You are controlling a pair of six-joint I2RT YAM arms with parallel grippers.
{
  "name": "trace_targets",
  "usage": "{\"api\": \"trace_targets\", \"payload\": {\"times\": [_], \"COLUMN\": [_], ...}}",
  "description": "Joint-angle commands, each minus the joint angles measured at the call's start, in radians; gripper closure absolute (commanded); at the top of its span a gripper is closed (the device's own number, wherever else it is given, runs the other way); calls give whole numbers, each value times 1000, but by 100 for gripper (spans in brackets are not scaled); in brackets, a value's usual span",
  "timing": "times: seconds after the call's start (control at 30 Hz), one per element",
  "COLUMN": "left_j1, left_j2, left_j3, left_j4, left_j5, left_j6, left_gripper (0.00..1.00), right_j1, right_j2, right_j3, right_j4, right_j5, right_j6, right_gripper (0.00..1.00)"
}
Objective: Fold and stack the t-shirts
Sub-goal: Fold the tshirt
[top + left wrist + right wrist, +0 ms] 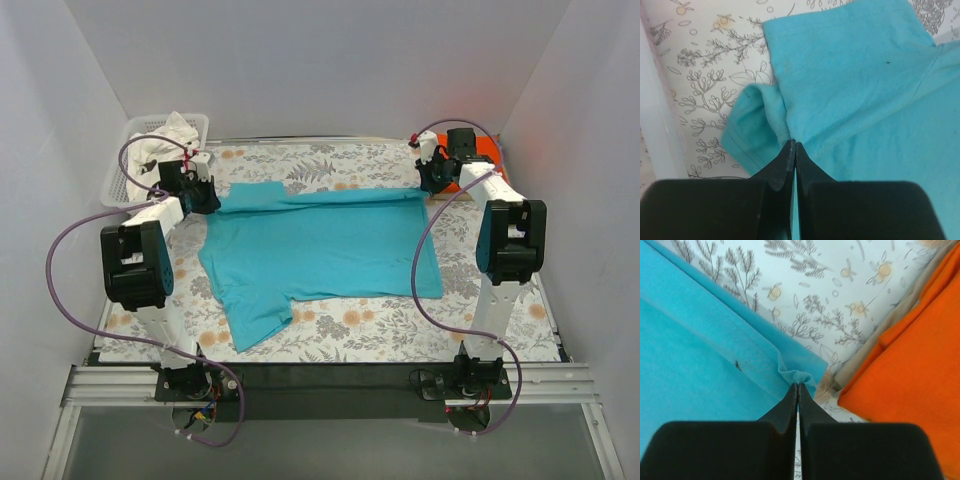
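Teal t-shirt (320, 250) lies spread across the middle of the flowered table cover (400, 325). Its far edge is doubled over in a long band running left to right. One sleeve sticks out toward the near left.

Left gripper (792, 145) sits at the shirt's far-left corner. Jaws pressed together with no gap showing. A pinch of teal cloth is caught at the tips, and a small fold bulges up just left of them.

Right gripper (797, 386) sits at the far-right corner. Jaws likewise closed tight, nipping the puckered tip of the folded band.

Orange t-shirt (910, 355) lies folded in the far-right corner of the table. It is just beside the right gripper and apart from the teal one, with a strip of table cover between them.

White lattice basket (128, 165) stands at the far left, on the table, with crumpled white cloth (172, 135) in it.
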Motion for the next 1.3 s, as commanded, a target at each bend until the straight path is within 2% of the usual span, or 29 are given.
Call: {"api": "trace_targets", "payload": {"times": [0.0, 0.43, 0.7, 0.73, 0.77, 0.8, 0.87, 0.93, 0.97, 1.07, 1.27], "left_j1": [6, 6, 5, 6, 5, 6, 5, 3, 0, -15, -47], "left_j2": [-92, -161, -86, -79, -74, -68, -63, -43, -31, 35, 202], "left_j3": [-64, -119, -104, -92, -76, -47, -12, 55, 80, 187, 358], "left_j4": [44, 67, -4, -43, -62, -77, -108, -114, -117, -126, -133], "left_j5": [8, 13, 3, 5, 5, 14, 33, 49, 42, 14, -72], "left_j6": [62, 109, 161, 165, 170, 168, 167, 132, 121, 80, 15], "left_gripper": [100, 100, 99, 88, 84, 78, 60, 53, 52, 51, 50], "right_j1": [-8, -14, -14, -14, -14, -14, -14, -14, -14, -12, -11], "right_j2": [-43, -113, -70, -67, -67, -67, -82, -92, -96, -95, -38], "right_j3": [-46, -138, -138, -136, -136, -132, -132, -124, -119, -87, 14], "right_j4": [13, 13, -14, -24, -33, -51, -60, -70, -71, -82, -134], "right_j5": [-13, -44, -50, -53, -58, -70, -81, -94, -101, -114, -130], "right_j6": [-53, -77, -103, -107, -110, -114, -117, -110, -105, -79, -50], "right_gripper": [99, 99, 99, 95, 88, 73, 63, 48, 44, 43, 54]}}
